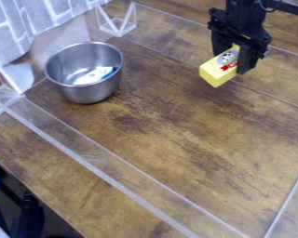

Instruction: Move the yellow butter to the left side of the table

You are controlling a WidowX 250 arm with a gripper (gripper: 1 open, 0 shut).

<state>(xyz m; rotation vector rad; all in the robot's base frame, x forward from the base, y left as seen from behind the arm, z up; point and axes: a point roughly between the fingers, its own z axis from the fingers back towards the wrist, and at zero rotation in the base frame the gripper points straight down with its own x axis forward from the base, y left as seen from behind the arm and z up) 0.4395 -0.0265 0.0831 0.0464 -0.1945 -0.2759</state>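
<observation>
The yellow butter (pixel 219 71) is a small bright yellow block with a white, red-marked label, hanging tilted a little above the table (pixel 177 139) at the upper right. My black gripper (pixel 242 56) comes down from the top edge and is shut on the butter's upper part, its fingers on either side of the label. The arm above the gripper is cut off by the top of the view.
A steel bowl (pixel 83 71) stands at the upper left of the table. Clear acrylic walls (pixel 77 149) run along the table's edges, one low strip crossing diagonally at the front. White cloth (pixel 21 33) lies behind the bowl.
</observation>
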